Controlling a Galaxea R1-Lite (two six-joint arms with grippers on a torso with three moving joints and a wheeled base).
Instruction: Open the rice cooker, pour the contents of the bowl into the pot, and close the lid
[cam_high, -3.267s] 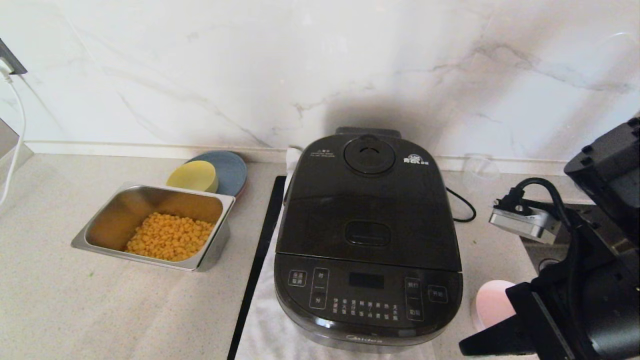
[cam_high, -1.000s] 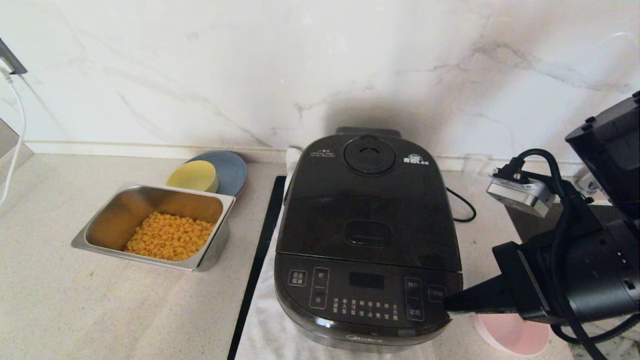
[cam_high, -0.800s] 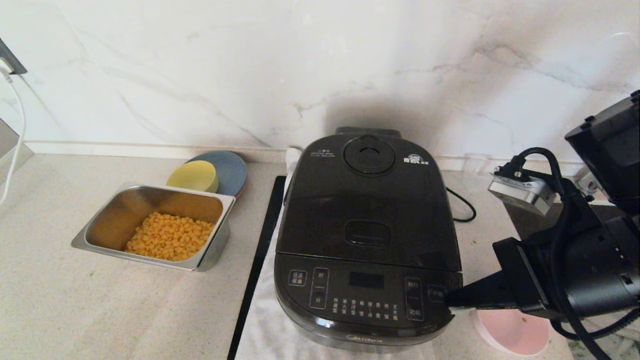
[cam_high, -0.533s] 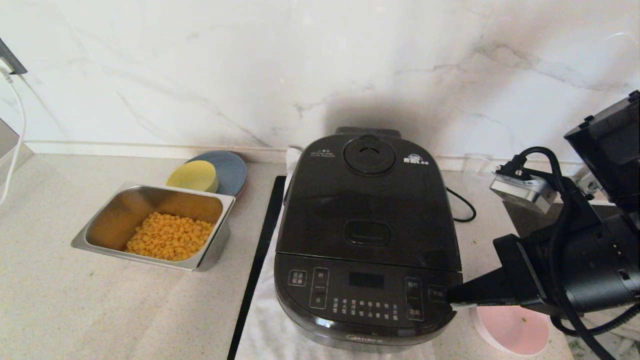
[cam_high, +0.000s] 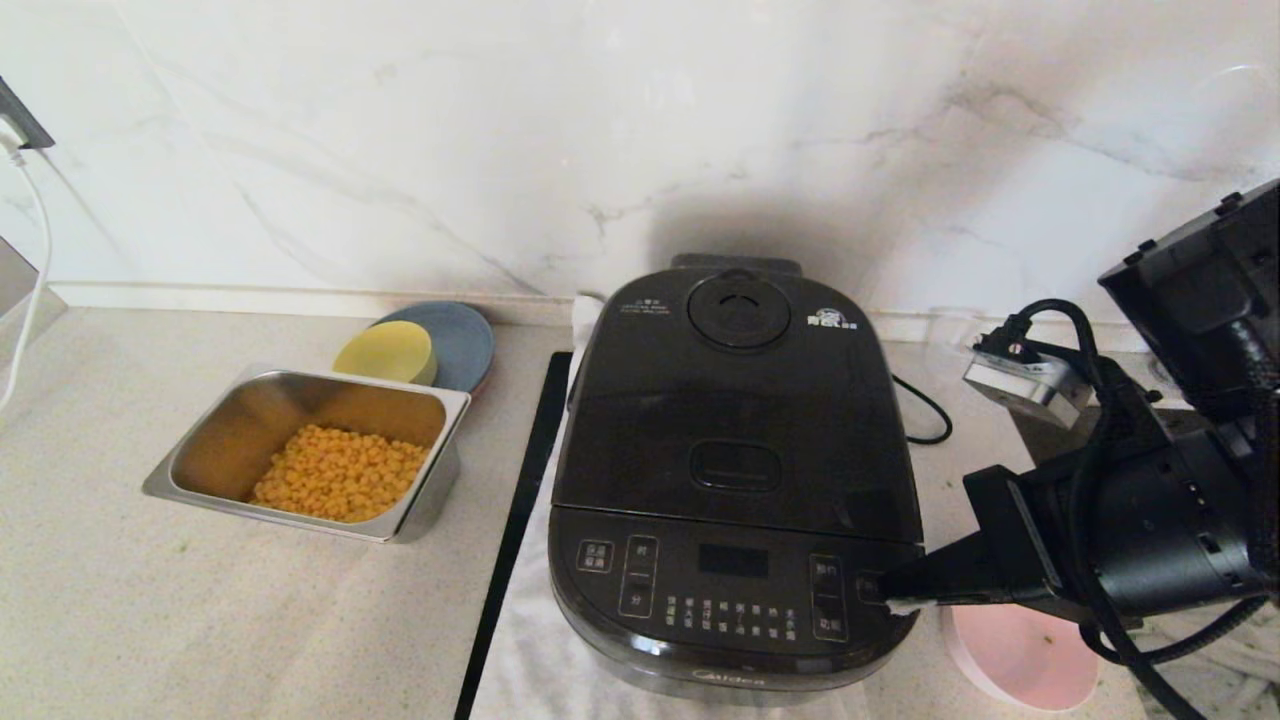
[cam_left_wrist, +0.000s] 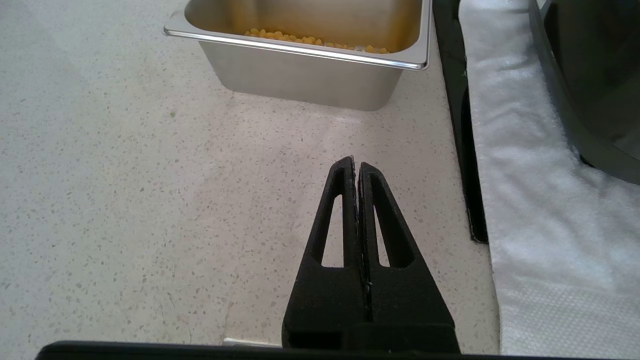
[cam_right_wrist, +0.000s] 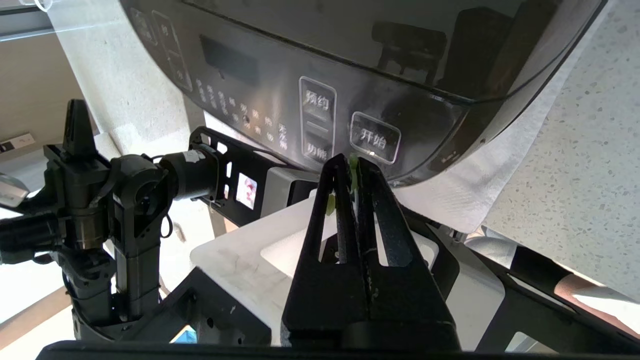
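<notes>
The black rice cooker (cam_high: 735, 450) stands mid-counter with its lid (cam_high: 735, 390) down; the pot is hidden inside. My right gripper (cam_high: 882, 592) is shut, its tip at the rightmost button of the front panel (cam_right_wrist: 375, 137). A few green bits (cam_right_wrist: 353, 172) cling between its fingers. The pink bowl (cam_high: 1020, 660) sits on the counter right of the cooker, under my right arm, with only a speck or two of contents (cam_high: 1045, 632) showing. My left gripper (cam_left_wrist: 357, 165) is shut and empty above the counter, out of the head view.
A steel tray (cam_high: 250, 420) of yellow corn sits left of the cooker, and in the left wrist view this tray (cam_left_wrist: 300, 80) lies ahead of the fingers. A yellow bowl (cam_high: 385, 352) rests on a blue plate (cam_high: 465, 340) behind it. The cooker stands on a white towel (cam_left_wrist: 530, 210).
My right gripper rose from beside the pink bowl and swung left to the cooker's front panel. In the last second it crept further left over the button. The lid stays down.
</notes>
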